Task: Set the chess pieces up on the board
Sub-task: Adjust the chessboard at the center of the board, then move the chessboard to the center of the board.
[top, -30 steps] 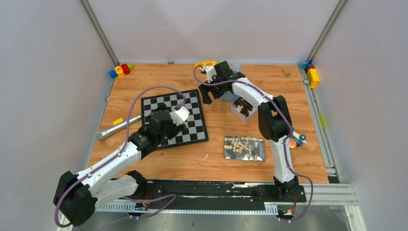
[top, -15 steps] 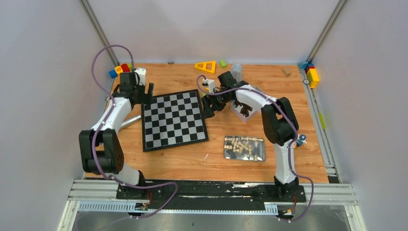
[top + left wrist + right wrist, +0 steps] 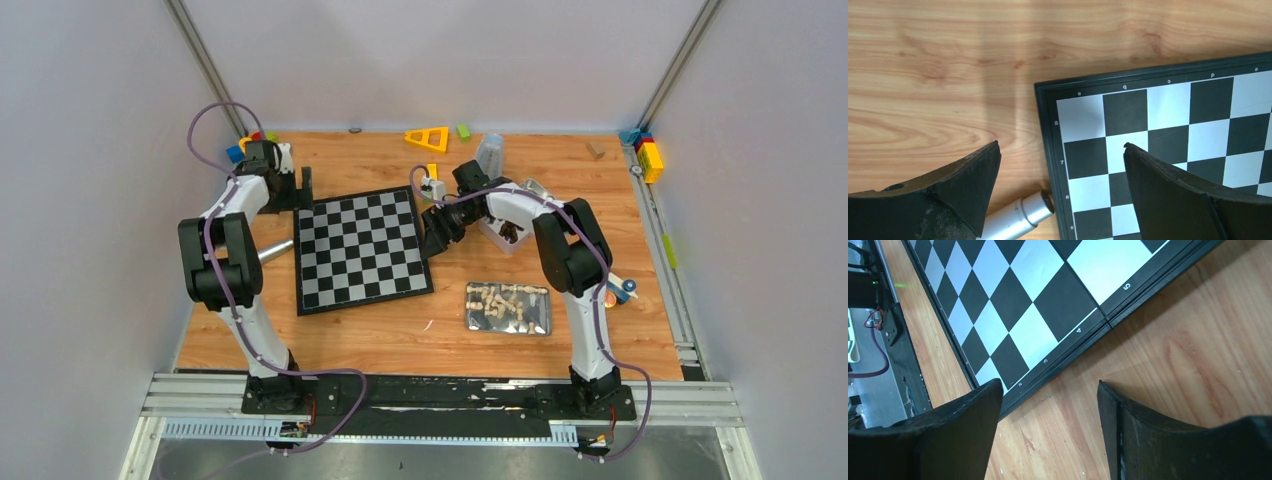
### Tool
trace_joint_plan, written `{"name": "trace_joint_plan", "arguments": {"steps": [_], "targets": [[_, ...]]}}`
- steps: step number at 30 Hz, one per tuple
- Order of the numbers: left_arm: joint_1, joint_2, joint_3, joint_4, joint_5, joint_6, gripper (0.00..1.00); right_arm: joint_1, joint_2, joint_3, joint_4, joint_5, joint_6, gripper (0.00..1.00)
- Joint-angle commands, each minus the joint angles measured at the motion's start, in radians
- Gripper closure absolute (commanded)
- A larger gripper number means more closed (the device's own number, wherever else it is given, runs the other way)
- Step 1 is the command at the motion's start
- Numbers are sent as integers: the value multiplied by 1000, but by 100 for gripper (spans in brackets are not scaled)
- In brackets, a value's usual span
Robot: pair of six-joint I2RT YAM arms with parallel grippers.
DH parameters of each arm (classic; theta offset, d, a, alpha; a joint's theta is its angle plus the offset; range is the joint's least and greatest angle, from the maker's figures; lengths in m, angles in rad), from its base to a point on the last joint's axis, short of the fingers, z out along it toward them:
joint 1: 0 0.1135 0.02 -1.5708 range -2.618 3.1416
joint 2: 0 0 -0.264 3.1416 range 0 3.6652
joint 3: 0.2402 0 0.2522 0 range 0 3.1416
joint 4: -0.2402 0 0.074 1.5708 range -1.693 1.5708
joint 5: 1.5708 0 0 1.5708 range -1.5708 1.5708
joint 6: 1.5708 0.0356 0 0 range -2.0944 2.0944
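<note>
The board (image 3: pixel 360 250) lies open and flat on the wooden table, with no pieces on it. The pale chess pieces (image 3: pixel 505 303) lie in a metal tin right of the board. My left gripper (image 3: pixel 303 188) is open and empty at the board's far left corner. In the left wrist view (image 3: pixel 1060 145) one finger is over wood and the other over the board (image 3: pixel 1168 115). My right gripper (image 3: pixel 437 235) is open and empty beside the board's right edge. In the right wrist view (image 3: pixel 1048 385) it is over bare wood next to the board's rim (image 3: pixel 1068 345).
A white box of dark pieces (image 3: pixel 510 228) stands to the right of the right gripper. A silver cylinder (image 3: pixel 275 250) touches the board's left edge and shows in the left wrist view (image 3: pixel 1020 217). A yellow triangle (image 3: pixel 428 138), a clear cup (image 3: pixel 490 152) and coloured blocks (image 3: pixel 250 145) lie at the back.
My left arm swung from above the board's near left part to its far left corner. My right gripper came down from the back to the board's right edge.
</note>
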Motion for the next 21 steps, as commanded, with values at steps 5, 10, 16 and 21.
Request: {"name": "trace_joint_plan", "arguments": {"steps": [5, 10, 16, 21], "targets": [[8, 59, 24, -8, 89, -42, 2, 21, 27, -47, -20, -49, 13, 38], [9, 79, 5, -8, 178, -41, 8, 26, 13, -59, -41, -56, 23, 43], [0, 94, -51, 12, 288, -35, 13, 26, 5, -55, -53, -67, 39, 45], [-57, 90, -79, 7, 317, 1, 15, 28, -22, -84, -71, -101, 27, 45]]}}
